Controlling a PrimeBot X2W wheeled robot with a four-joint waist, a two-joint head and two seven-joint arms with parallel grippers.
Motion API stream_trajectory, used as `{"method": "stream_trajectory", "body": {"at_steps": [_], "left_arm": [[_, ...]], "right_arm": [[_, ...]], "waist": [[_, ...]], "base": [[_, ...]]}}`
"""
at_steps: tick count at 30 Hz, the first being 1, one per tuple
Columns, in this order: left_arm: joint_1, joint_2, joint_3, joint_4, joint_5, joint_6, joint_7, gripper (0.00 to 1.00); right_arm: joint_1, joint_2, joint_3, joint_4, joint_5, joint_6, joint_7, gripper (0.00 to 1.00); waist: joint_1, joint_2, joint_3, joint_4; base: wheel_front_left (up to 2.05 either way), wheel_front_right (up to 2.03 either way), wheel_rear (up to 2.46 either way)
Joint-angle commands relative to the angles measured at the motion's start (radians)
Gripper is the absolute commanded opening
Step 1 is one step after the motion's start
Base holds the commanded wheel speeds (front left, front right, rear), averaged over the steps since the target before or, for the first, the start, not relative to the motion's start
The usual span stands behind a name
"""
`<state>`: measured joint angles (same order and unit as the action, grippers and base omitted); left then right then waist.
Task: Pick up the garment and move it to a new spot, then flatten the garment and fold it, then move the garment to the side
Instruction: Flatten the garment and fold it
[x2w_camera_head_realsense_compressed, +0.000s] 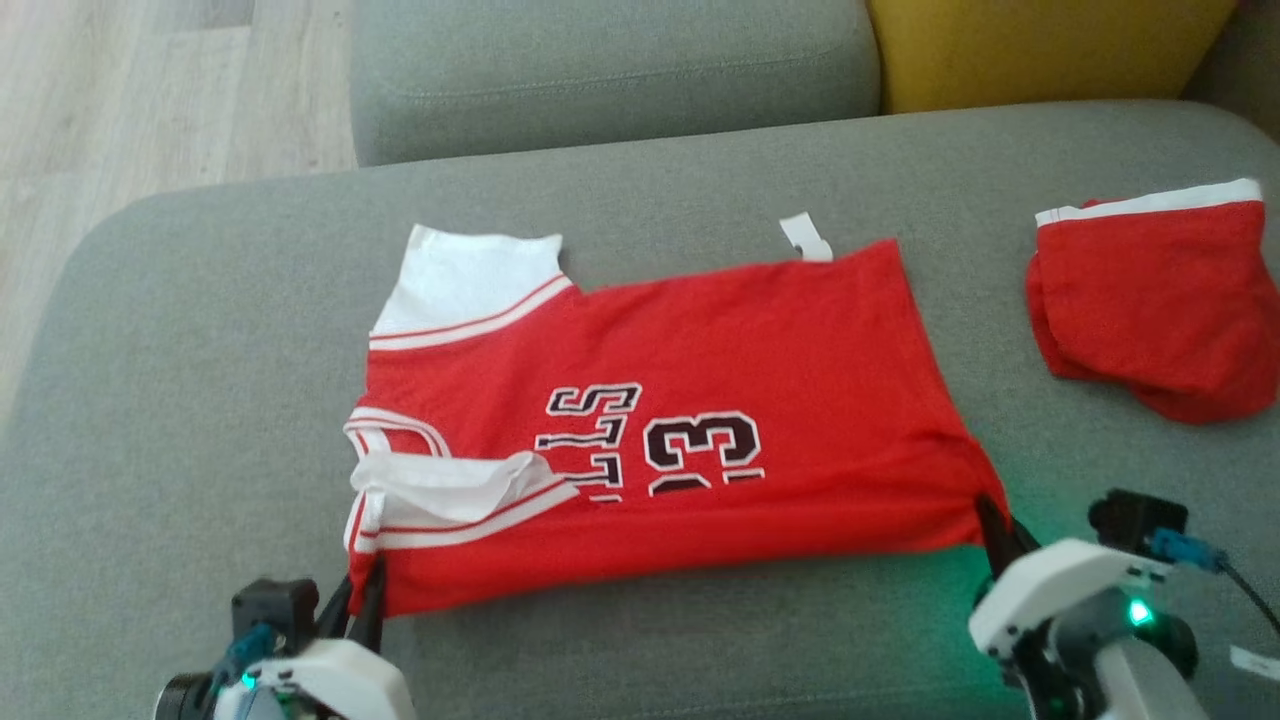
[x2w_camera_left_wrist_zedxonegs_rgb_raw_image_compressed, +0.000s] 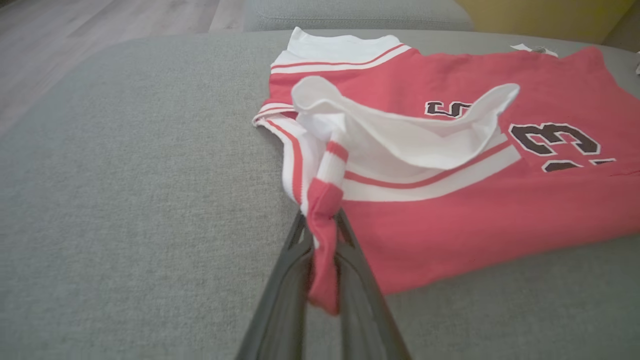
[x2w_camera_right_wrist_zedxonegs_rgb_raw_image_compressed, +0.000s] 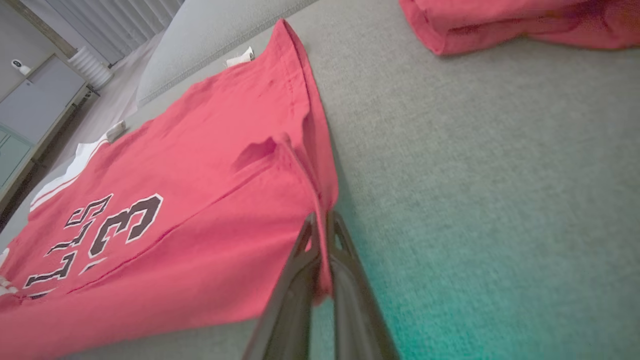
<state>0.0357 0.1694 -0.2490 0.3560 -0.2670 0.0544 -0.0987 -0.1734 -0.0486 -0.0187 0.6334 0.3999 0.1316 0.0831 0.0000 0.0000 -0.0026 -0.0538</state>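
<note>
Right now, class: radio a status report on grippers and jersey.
Left gripper shut on red jersey at shoulder corner. Right gripper shut on hem corner. Second red garment lies apart, right side.

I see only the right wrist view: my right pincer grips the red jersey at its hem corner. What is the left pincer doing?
Observer: The left pincer is shut on the jersey at its near shoulder corner, by the striped trim.
Operator: Does the sleeve there lie flat?
Observer: No, the white sleeve is folded over onto the red front, its edge curled up.
Operator: And the other red cloth?
Observer: The red cloth has a white band along its far edge.
</note>
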Motion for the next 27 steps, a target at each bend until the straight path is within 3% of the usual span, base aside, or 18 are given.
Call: {"method": "stream_trajectory", "body": {"at_steps": [1,10,11,12,13,14,15,23,27], "left_arm": [[-0.024,0.030,0.035,-0.050,-0.009,0.012,0.007,0.00],[0.001,0.027,0.016,-0.084,-0.018,0.020,0.046,0.01],[0.001,0.026,0.014,-0.084,-0.018,0.021,0.047,0.36],[0.001,0.026,0.013,-0.084,-0.018,0.022,0.049,0.61],[0.001,0.027,0.013,-0.083,-0.019,0.024,0.050,0.94],[0.001,0.027,0.013,-0.083,-0.019,0.024,0.050,0.94],[0.001,0.028,0.015,-0.083,-0.019,0.027,0.049,1.00],[-0.052,0.038,0.071,-0.131,-0.034,0.058,-0.037,1.00],[-0.126,0.052,0.081,-0.163,-0.036,0.041,-0.077,1.00]], "right_arm": [[0.009,-0.006,-0.004,-0.082,-0.016,-0.001,0.032,0.00],[0.124,-0.002,-0.049,-0.297,-0.038,-0.001,0.178,0.00],[0.131,-0.002,-0.048,-0.309,-0.032,-0.001,0.184,0.19],[0.137,-0.002,-0.047,-0.322,-0.029,-0.001,0.187,0.98],[0.142,-0.002,-0.045,-0.333,-0.026,-0.001,0.187,1.00],[0.142,-0.002,-0.045,-0.333,-0.026,-0.001,0.187,1.00],[0.145,-0.002,-0.045,-0.344,-0.021,-0.001,0.183,1.00],[0.122,-0.002,-0.036,-0.422,-0.033,-0.001,0.062,1.00],[0.067,-0.002,-0.026,-0.440,-0.043,-0.001,-0.007,1.00]], "waist": [[0.0000,0.0000,-0.004,0.001],[0.0000,0.0000,-0.005,0.002],[0.0000,0.0000,-0.005,0.003],[0.0000,0.0000,-0.004,0.003],[0.0000,0.0000,-0.003,0.003],[0.0000,0.0000,-0.003,0.003],[0.0000,0.0000,-0.002,0.003],[0.0000,0.0000,0.031,0.007],[0.0000,0.0000,0.070,0.006]], "base": [[0.00,0.00,0.00],[0.00,0.00,0.00],[0.00,0.00,0.00],[0.00,0.00,0.00],[0.00,0.00,0.00],[0.00,0.00,0.00],[0.00,0.00,0.00],[0.00,0.00,0.00],[0.00,0.00,0.00]]}}
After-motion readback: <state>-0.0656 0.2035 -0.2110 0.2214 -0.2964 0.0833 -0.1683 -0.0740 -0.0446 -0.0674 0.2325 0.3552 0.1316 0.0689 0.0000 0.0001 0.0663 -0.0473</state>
